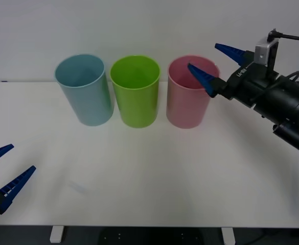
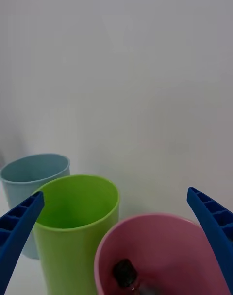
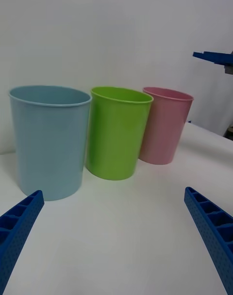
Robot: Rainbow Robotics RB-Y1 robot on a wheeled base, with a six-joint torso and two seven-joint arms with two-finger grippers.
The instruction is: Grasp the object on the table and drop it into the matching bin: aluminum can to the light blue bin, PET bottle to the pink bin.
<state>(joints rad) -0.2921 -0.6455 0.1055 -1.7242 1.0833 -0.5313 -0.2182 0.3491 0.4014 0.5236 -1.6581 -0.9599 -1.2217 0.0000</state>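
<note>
The PET bottle (image 2: 125, 271) lies inside the pink bin (image 1: 187, 102), where its black cap and a bit of clear body show at the bottom in the right wrist view. My right gripper (image 1: 203, 56) hangs open just above that bin's rim, with nothing between its fingers. The light blue bin (image 1: 85, 92) stands at the left end of the row on the table (image 1: 149, 173). My left gripper (image 1: 22, 157) rests open and empty over the table's near left corner, far from the bins.
A green bin (image 1: 135, 94) stands between the light blue and pink bins, all three close together along the table's far side. A plain white wall rises behind them. The white tabletop stretches bare in front of the bins.
</note>
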